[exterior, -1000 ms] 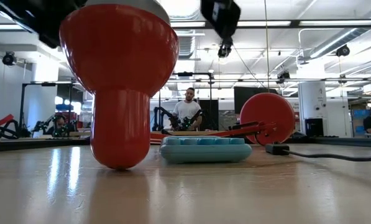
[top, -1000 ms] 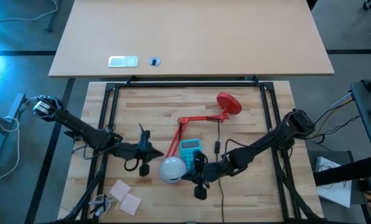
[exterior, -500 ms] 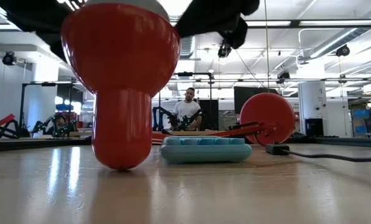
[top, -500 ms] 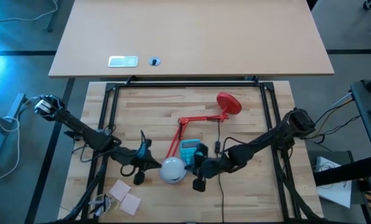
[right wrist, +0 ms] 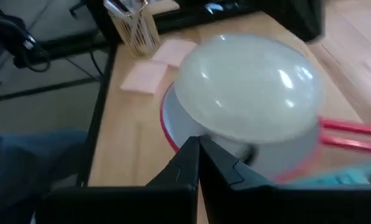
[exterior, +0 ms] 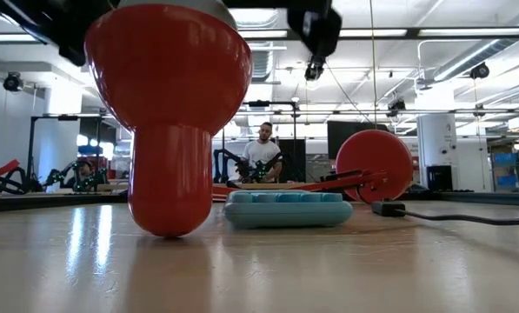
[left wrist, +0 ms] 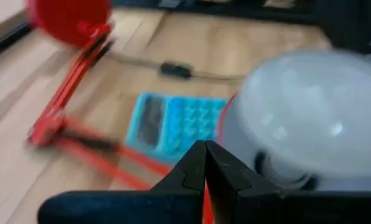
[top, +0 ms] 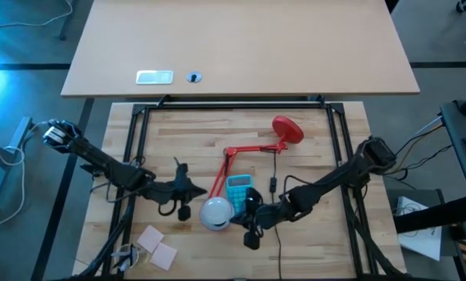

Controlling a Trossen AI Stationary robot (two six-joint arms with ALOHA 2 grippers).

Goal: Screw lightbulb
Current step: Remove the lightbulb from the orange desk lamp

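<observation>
I have two claws here, and both are pinched fully together with nothing between the fingers. My left claw point(left wrist: 205, 149) sits low over the wooden table point(top: 311, 117), just beside the red round lamp shade point(exterior: 168, 113) on its left. My right claw point(right wrist: 197, 144) is close on the shade's other side.

There is one white, rounded glass lightbulb point(right wrist: 250, 93). It sits dome-up in the mouth of the upturned shade, between my two claws, and neither claw touches it (how deep its base sits I cannot tell).

There is one lamp. Its thin red jointed arm point(top: 234, 154) runs back to a round red base point(top: 287, 129). One light-blue calculator point(top: 237, 187) lies just behind the shade, and one black cable point(top: 273, 183) trails past it.

Two pink paper notes point(top: 158, 246) lie near the front left corner, beside one holder of wooden sticks point(right wrist: 132, 28). One person point(exterior: 263, 155) stands far back in the room.
</observation>
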